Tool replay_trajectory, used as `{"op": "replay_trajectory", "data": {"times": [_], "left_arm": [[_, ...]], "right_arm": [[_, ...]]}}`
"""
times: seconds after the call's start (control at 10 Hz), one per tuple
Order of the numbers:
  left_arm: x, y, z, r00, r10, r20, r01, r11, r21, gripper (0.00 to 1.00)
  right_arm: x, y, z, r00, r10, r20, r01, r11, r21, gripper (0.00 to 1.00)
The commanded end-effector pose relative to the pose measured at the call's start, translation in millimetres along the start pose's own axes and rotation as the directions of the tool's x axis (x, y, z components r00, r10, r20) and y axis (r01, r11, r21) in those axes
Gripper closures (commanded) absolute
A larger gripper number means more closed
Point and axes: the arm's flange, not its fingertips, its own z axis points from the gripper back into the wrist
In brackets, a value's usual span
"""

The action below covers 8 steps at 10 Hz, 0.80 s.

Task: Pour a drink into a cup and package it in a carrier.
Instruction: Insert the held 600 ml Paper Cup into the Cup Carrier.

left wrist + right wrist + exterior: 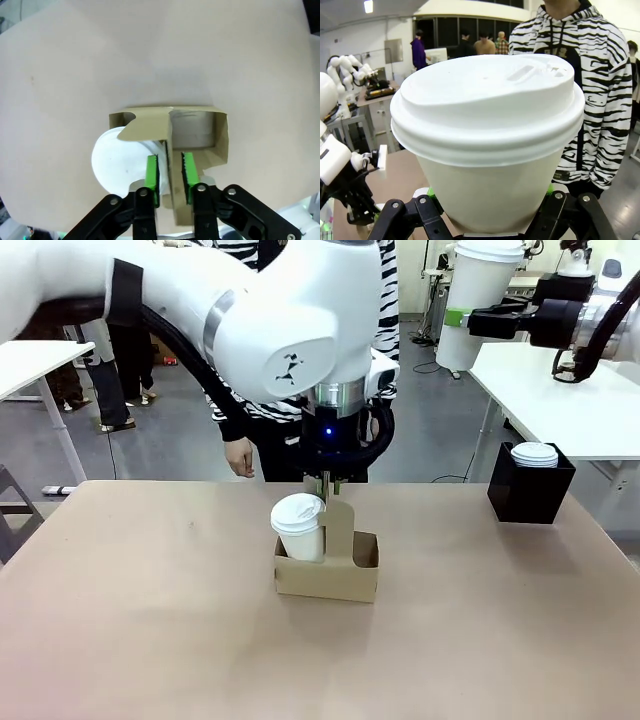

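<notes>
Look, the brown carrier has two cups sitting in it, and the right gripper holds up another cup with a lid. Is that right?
Not quite. The carrier has only one lidded cup in it; its other pocket is empty, as the left wrist view shows. The right gripper does hold up a second cup with a lid.
</notes>
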Motion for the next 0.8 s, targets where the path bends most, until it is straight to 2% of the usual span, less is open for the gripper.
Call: {"op": "replay_trajectory", "data": {"times": [0.0, 0.1, 0.3, 0.4, 0.5, 0.6, 0.7], "left_arm": [[-0.2, 27.5, 17.7, 0.998, -0.058, -0.012, 0.057, 0.995, -0.077, 0.35], [1.8, 43.9, 32.7, 0.997, -0.079, -0.002, 0.078, 0.991, -0.11, 0.0], [8.6, 94.9, 65.8, 0.989, -0.145, 0.037, 0.149, 0.97, -0.192, 0.0], [7.9, 121.0, 74.9, 0.965, -0.247, 0.085, 0.26, 0.944, -0.203, 0.0], [2.3, 139.9, 81.9, 0.937, -0.329, 0.114, 0.347, 0.912, -0.217, 0.0], [-0.2, 162.8, 83.9, 0.885, -0.438, 0.155, 0.463, 0.863, -0.202, 0.0], [0.6, 188.3, 80.3, 0.842, -0.507, 0.185, 0.539, 0.811, -0.227, 0.0]], "right_arm": [[0.0, 0.0, 0.0, 1.0, 0.0, 0.0, 0.0, 1.0, 0.0, 0.19], [-7.2, 0.2, -17.0, 1.0, -0.004, 0.03, 0.001, 0.995, 0.097, 0.19], [-25.3, 18.3, -56.6, 0.994, 0.041, 0.104, -0.073, 0.945, 0.32, 0.19], [-38.1, 30.1, -76.3, 0.988, 0.044, 0.147, -0.103, 0.899, 0.426, 0.19], [-44.3, 43.3, -94.4, 0.98, 0.046, 0.191, -0.138, 0.855, 0.5, 0.19], [-50.9, 53.7, -112.4, 0.979, 0.041, 0.202, -0.15, 0.812, 0.564, 0.19], [-62.6, 58.8, -127.4, 0.984, 0.04, 0.174, -0.144, 0.756, 0.638, 0.19]]}}
